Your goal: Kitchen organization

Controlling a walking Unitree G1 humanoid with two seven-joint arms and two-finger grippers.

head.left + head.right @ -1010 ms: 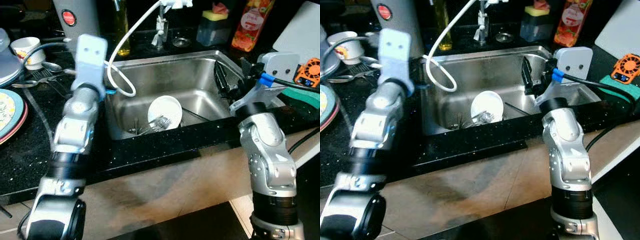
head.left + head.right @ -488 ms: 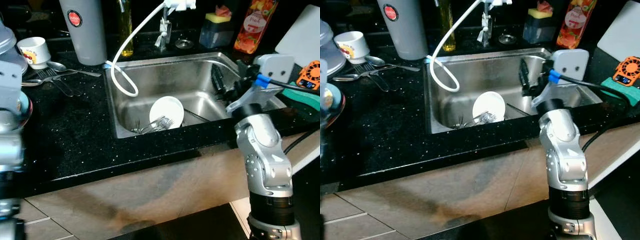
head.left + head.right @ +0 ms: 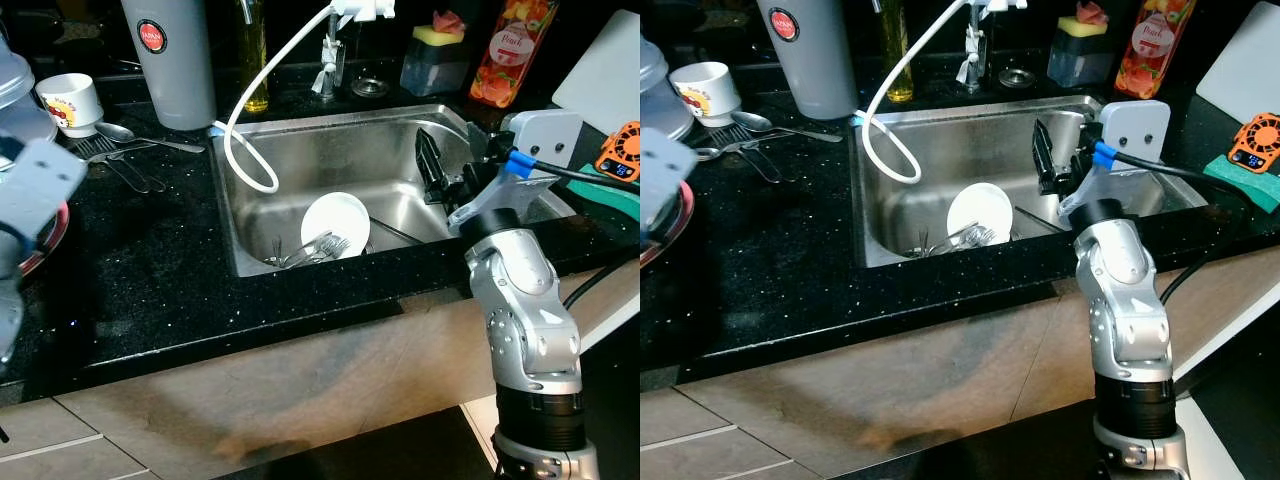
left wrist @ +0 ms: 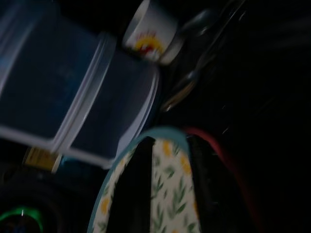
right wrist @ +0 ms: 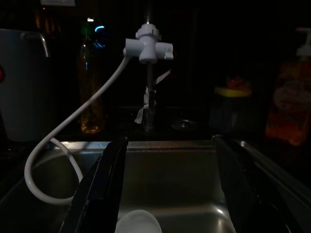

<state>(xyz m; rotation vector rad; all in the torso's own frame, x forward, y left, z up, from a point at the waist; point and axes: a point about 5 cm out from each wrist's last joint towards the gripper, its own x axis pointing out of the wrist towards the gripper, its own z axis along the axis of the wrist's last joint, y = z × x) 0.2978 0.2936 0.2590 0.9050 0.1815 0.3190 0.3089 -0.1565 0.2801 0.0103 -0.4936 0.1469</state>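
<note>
A white bowl lies on its side in the steel sink, against several forks and spoons. My right gripper hangs open above the sink's right side, facing the faucet, with nothing between its fingers. At the far left my left arm reaches over stacked plates on the counter. Its gripper is open above a floral plate with a teal rim, which rests on a red-rimmed plate.
A white hose loops from the faucet into the sink. On the left counter stand a grey jug, a cup, loose cutlery and a plastic container. Behind the sink are an oil bottle, a sponge holder and a red bottle.
My left arm has swung from the sink's left rim out to the far left over the plates. The right gripper has edged slightly left over the sink.
</note>
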